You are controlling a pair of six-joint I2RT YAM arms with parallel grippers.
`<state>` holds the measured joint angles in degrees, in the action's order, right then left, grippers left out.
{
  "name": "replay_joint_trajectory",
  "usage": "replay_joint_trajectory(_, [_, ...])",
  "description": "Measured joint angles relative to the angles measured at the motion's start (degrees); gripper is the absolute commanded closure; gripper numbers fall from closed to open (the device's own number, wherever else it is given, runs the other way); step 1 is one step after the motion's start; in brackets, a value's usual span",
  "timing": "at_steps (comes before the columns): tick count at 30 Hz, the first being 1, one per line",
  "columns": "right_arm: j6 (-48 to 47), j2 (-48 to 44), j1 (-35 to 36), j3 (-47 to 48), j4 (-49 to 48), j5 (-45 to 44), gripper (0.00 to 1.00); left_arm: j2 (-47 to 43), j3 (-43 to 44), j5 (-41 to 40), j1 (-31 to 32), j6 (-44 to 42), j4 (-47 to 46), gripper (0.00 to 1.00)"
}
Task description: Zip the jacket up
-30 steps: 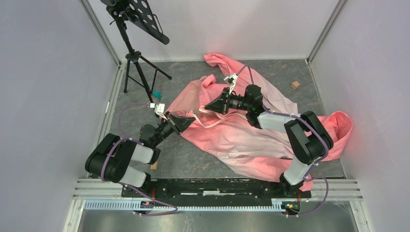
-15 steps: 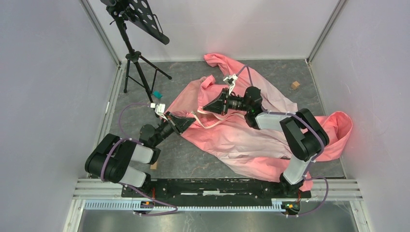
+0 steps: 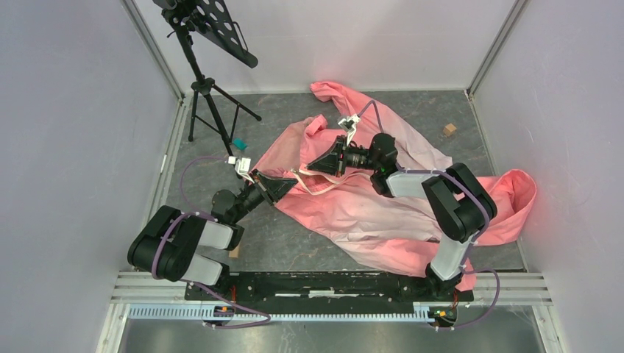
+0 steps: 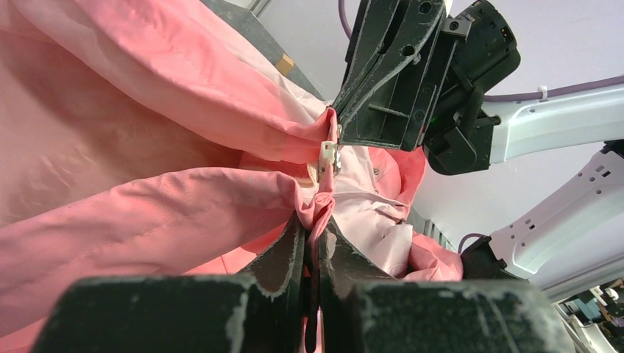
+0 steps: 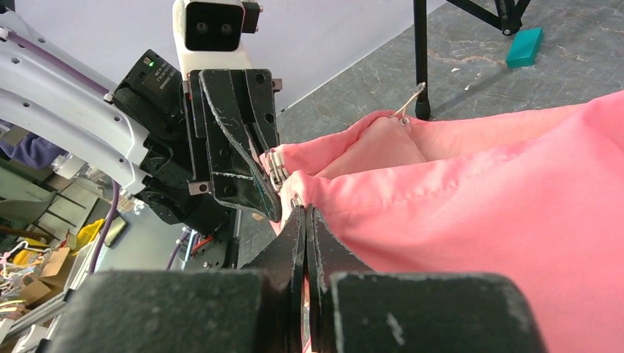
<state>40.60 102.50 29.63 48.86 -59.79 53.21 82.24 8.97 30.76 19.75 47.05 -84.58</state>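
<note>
The salmon pink jacket lies spread out, hood at the right side. My left gripper is shut on a fold of its front edge, seen in the left wrist view. The metal zipper slider sits just beyond those tips, between both grippers. My right gripper is shut at the slider, its tips pinching the pull and the pink edge. The slider also shows in the right wrist view beside the left fingers. The two grippers almost touch.
A black music stand tripod stands at the back left, with a teal block by its foot. A wooden block lies at the back right, another by the left arm. Walls enclose three sides.
The right arm's forearm and elbow have shifted slightly left and the right gripper has crept a little toward the left gripper. The left arm has hardly moved.
</note>
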Motion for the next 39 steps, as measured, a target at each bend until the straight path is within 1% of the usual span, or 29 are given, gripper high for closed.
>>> replay_joint_trajectory(15, [1.3, 0.7, 0.0, 0.0, -1.8, 0.3, 1.0, 0.0, 0.0, 1.3, 0.0, 0.0, 0.0, 0.98])
replay_joint_trajectory(39, [-1.2, 0.7, 0.8, 0.0, 0.1, 0.2, 1.0, 0.0, 0.0, 1.5, 0.0, 0.0, 0.0, 0.98])
